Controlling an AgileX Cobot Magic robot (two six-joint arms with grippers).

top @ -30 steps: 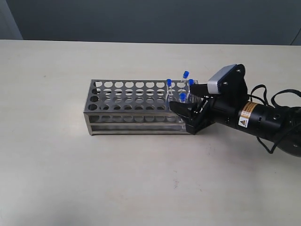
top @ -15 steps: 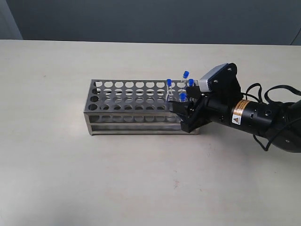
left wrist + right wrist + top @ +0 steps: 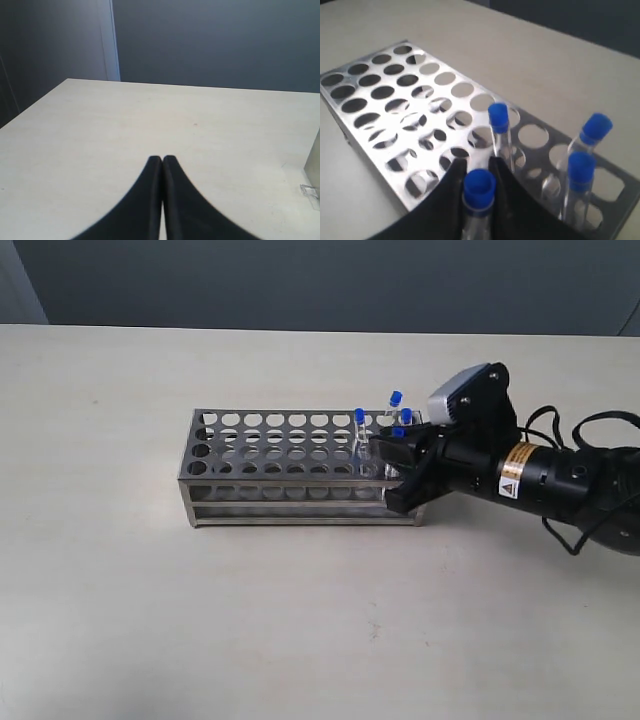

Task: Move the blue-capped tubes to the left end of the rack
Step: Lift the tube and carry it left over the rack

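Note:
The steel rack (image 3: 270, 440) (image 3: 380, 95) lies across the middle of the table. Several blue-capped tubes stand at its right end. My right gripper (image 3: 385, 443) (image 3: 476, 163) reaches in from the right and is shut on the nearest tube (image 3: 397, 430) (image 3: 479, 187), with a black finger pressed against each side just under its cap. Three other tubes (image 3: 359, 412) (image 3: 396, 397) (image 3: 406, 414) stand upright in holes close behind it. My left gripper (image 3: 162, 158) is shut and empty over bare table, and the exterior view does not show it.
The rack's left and middle holes (image 3: 395, 70) hold nothing. A grey metal edge (image 3: 314, 165) and a small clear piece (image 3: 310, 192) sit at the side of the left wrist view. A dark wall runs behind the table's far edge.
The right gripper stayed over the rack's right end and its fingers closed from wide open onto the nearest tube. That tube's cap now sits slightly higher and further right.

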